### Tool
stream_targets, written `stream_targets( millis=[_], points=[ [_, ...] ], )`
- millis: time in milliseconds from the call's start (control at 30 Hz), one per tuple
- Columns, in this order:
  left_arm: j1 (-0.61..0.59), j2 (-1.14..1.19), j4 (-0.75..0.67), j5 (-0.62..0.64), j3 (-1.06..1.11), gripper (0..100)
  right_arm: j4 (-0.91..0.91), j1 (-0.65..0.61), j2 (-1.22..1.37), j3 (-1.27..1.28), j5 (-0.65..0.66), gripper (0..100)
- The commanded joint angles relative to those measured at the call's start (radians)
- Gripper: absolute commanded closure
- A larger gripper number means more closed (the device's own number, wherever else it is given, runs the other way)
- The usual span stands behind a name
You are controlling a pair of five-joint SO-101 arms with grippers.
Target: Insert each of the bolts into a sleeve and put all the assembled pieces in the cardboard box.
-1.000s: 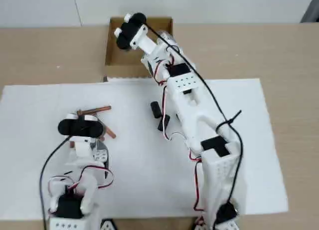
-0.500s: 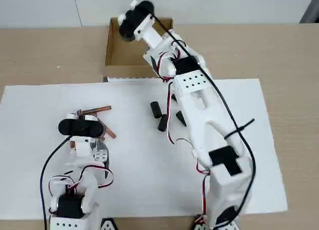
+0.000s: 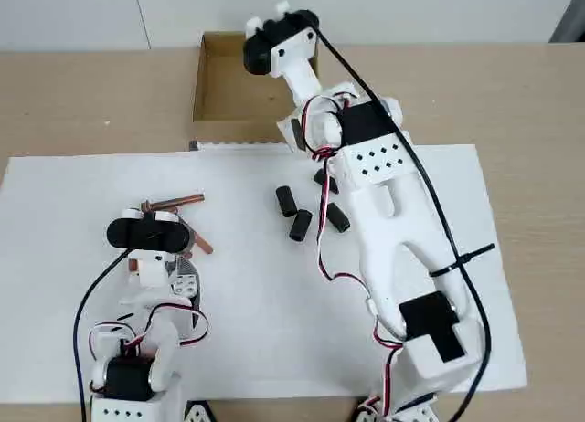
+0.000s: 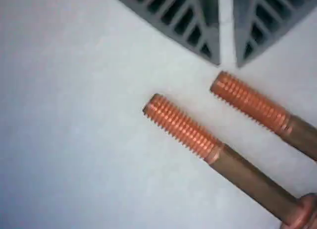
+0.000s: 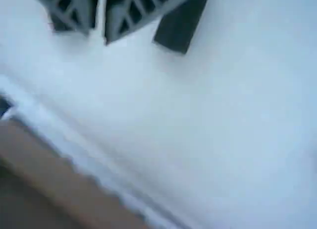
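on the near left part of the white paper sheet (image 3: 110,184), the left gripper (image 4: 227,63) hangs low over a loose cluster of copper bolts (image 3: 178,202). its two ribbed grey fingers (image 4: 188,21) are drawn together with only a thin slit between the tips, and nothing is caught in that slit. from the left wrist view, two of the bolts lie side by side on the paper just past the fingertips, with their threaded ends toward the gripper. the closer threaded end is near the tips but apart from them.

toward the middle of the sheet, three short black sleeves (image 3: 299,225) lie loose, near one another but not touching, just beside the right arm (image 3: 393,221). a fourth is partly hidden under that arm. bolts and sleeves lie well apart.

the right arm stretches from the near right edge across the paper toward the cardboard box (image 3: 197,84). the box stands on the wooden table (image 3: 82,93) just beyond the far edge of the sheet.

the right gripper (image 5: 101,38) is low over the paper, close to that far edge where the wood shows. its fingers are also almost closed, with a narrow gap between them and nothing held. one black sleeve (image 5: 179,22) lies just beside the outer face of one finger, outside the gap. the view is too blurred to tell whether they touch.
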Motion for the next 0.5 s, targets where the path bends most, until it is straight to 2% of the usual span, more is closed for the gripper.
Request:
stream_targets(
  millis=[0,233,367,467],
  points=[
    [-0.002,-0.011,-0.003,-0.002,-0.002,99,0.104,0.013,-0.062,-0.051,-0.069,99.5],
    [-0.002,-0.011,-0.003,-0.002,-0.002,99,0.378,0.013,-0.054,-0.046,-0.087,99.1],
    [-0.002,-0.011,-0.003,-0.002,-0.002,99,0.392,0.027,-0.051,-0.031,-0.075,99.1],
    [-0.002,-0.011,-0.003,-0.002,-0.002,99,0.394,0.036,-0.027,0.003,0.008,99.5]
  ],
)
